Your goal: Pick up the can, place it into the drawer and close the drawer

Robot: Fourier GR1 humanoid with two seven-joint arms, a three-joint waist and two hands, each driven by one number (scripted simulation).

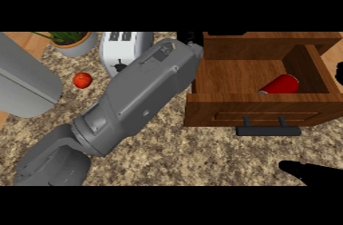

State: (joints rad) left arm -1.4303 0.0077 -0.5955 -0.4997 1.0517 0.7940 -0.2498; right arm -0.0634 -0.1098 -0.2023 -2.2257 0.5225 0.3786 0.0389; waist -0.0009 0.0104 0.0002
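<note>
Inside the open brown wooden drawer (231, 76) lies the red cylindrical can (280, 85), already placed; closing remains. The left hand (191, 38) beside the drawer is hidden; the right hand's (311, 172) fingers look relaxed, empty.

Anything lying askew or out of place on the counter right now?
The red cylindrical can lies tipped on its side inside the open wooden drawer, not upright. A small red apple sits loose beside the white toaster. Nothing spilled.

One head view looks steeply down at the counter (201, 151). It sits close above, the open drawer (261, 108) upper right.
</note>
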